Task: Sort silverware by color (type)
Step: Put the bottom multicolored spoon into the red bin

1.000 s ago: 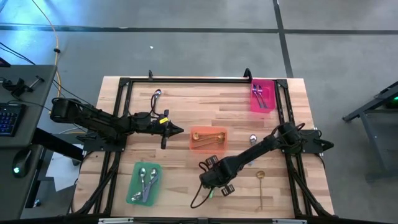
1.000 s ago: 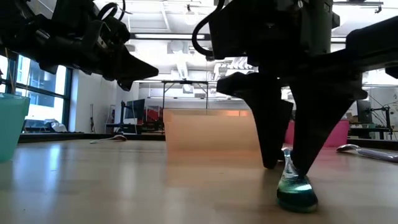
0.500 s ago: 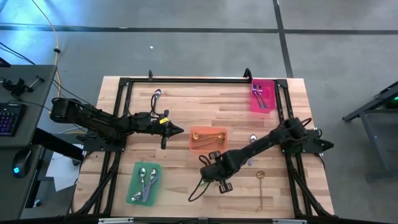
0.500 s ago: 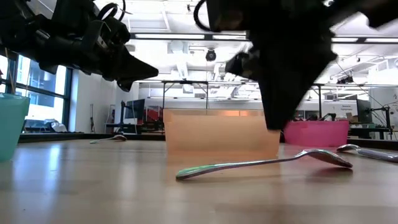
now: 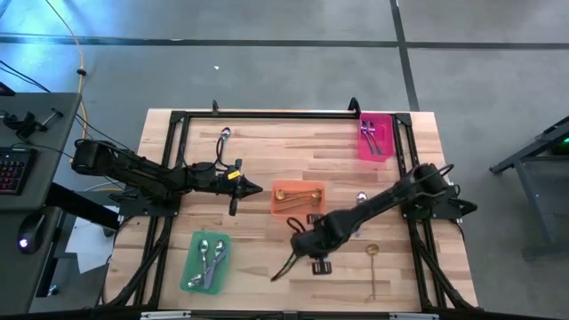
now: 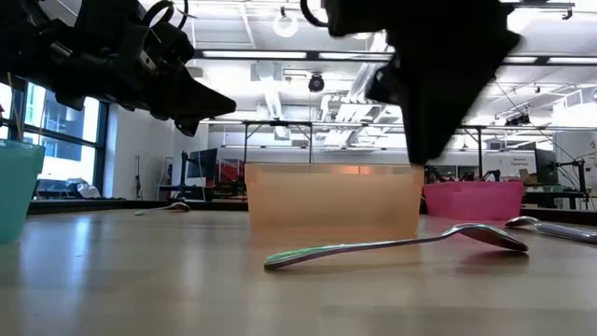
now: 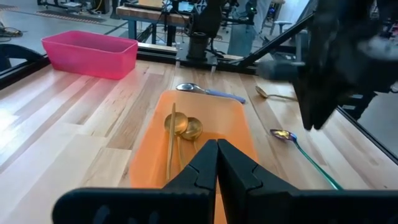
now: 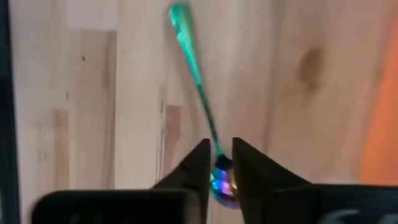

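Rainbow spoon (image 8: 198, 87) flat on table; right end effector (image 8: 217, 163) slightly parted above bowl.

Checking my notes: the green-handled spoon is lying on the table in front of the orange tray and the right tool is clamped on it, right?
Not clamped. The low view shows the green-handled spoon lying free before the orange tray, with the right tool raised above it.
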You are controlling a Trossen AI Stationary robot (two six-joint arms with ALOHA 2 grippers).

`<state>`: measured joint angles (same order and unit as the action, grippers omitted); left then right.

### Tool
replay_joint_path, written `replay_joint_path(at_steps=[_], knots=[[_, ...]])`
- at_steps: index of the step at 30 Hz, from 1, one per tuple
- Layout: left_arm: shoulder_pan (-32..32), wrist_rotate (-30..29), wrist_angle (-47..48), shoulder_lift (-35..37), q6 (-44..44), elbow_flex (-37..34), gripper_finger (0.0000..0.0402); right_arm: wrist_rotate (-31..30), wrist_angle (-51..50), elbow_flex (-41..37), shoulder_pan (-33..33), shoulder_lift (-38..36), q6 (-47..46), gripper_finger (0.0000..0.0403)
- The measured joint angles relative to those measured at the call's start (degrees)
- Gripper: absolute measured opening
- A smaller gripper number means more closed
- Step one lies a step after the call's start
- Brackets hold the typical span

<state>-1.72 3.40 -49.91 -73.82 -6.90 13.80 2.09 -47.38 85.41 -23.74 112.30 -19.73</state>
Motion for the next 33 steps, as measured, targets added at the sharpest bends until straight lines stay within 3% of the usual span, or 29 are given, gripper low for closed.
replay_joint_path(at_steps=[6,10,15,22,29,33], knots=[[0.0,0.0,0.1,0.0,0.1,0.0,0.0000,-0.1,1.5,-0.2,-1.1,5.0,0.6,0.0114],[0.0,-0.1,0.2,0.0,0.1,0.0,0.0000,-1.1,0.6,-0.2,-1.1,7.5,0.8,0.0122],[0.0,-0.2,0.2,0.0,0.1,0.0,0.0000,-0.2,-0.7,0.1,-0.9,8.5,0.6,0.0092],[0.0,-0.3,0.3,0.0,0.1,0.0,0.0000,1.0,-3.6,0.1,-0.5,8.7,-3.2,0.0008],[0.0,-0.3,0.4,0.0,-0.5,0.0,0.0000,8.9,-6.1,-0.1,-0.7,7.2,-2.5,0.0003],[0.0,-0.3,0.6,0.0,-1.0,0.0,0.0000,8.3,-7.2,-0.2,-0.7,3.2,-3.4,0.0002]])
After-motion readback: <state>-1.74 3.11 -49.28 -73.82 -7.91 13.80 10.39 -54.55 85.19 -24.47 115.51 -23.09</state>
